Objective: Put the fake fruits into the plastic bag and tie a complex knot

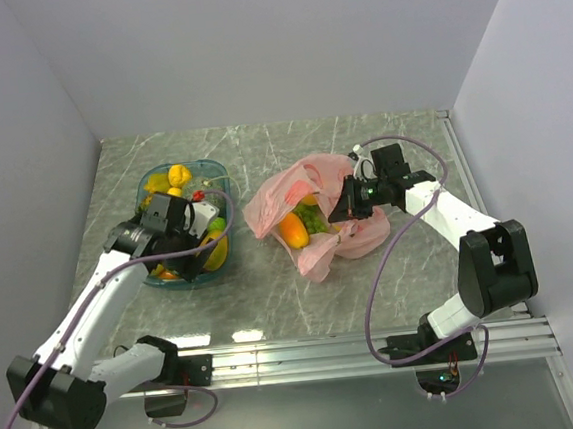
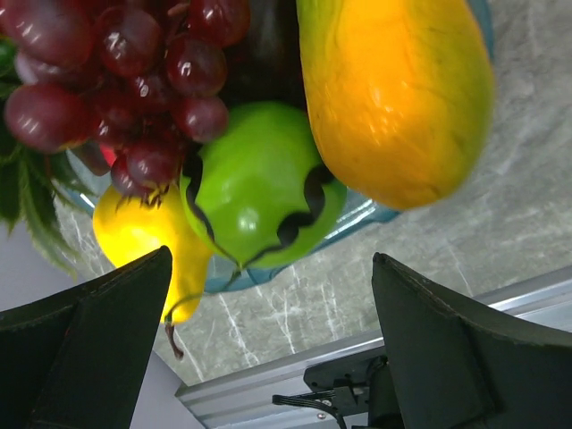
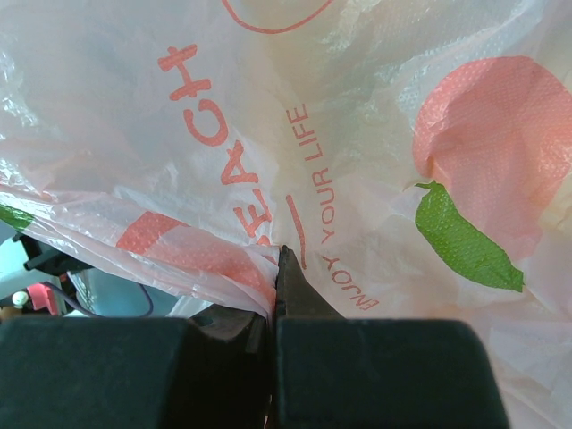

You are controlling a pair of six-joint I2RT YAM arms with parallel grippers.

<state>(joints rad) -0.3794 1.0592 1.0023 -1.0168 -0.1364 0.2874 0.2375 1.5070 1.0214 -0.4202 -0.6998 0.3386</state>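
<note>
The plastic bag (image 1: 309, 187) lies open in the middle of the table, with a mango (image 1: 292, 231) and green grapes (image 1: 317, 220) inside. My right gripper (image 1: 346, 209) is shut on a fold of the bag's rim (image 3: 259, 268) and holds it up. More fake fruits fill the teal tray (image 1: 221, 172): purple grapes (image 2: 134, 80), a small striped watermelon, a mango (image 2: 393, 98) and a yellow fruit (image 2: 138, 237). My left gripper (image 1: 181, 252) hovers over the tray's near end. Its fingers (image 2: 98, 340) stand wide open with nothing between them, just short of the watermelon.
The tray's near rim (image 2: 362, 213) lies close to the left fingers. Beyond it the aluminium rail (image 2: 268, 384) runs along the table's near edge. Grey walls enclose the table on the left, back and right.
</note>
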